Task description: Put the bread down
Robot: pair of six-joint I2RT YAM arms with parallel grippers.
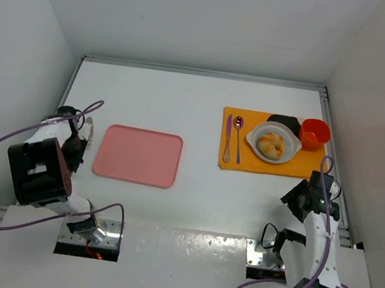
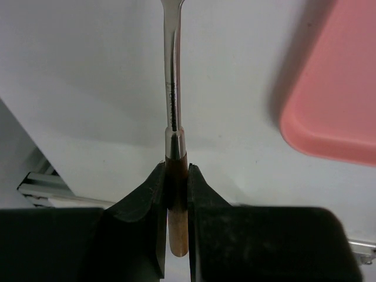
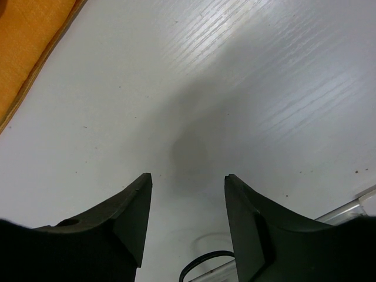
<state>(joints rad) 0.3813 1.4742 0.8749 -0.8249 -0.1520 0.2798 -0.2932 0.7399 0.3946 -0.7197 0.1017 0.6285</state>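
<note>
The bread (image 1: 272, 144), a golden-yellow knot-like bun, lies on a white plate (image 1: 253, 136) on the orange mat (image 1: 247, 162) at the right. My left gripper (image 1: 85, 132) is far from it, left of the pink tray. In the left wrist view this gripper (image 2: 175, 168) is shut on the brown handle of a metal utensil (image 2: 171, 88), whose head runs out of view. My right gripper (image 1: 301, 195) hovers just below the mat's near right corner. In the right wrist view it (image 3: 188, 177) is open and empty over bare table.
A pink tray (image 1: 138, 155) lies left of centre and also shows in the left wrist view (image 2: 335, 94). On the mat are a knife (image 1: 227, 138), a spoon (image 1: 237, 137), an orange cup (image 1: 314, 133) and a black dish (image 1: 284, 120). White walls enclose the table.
</note>
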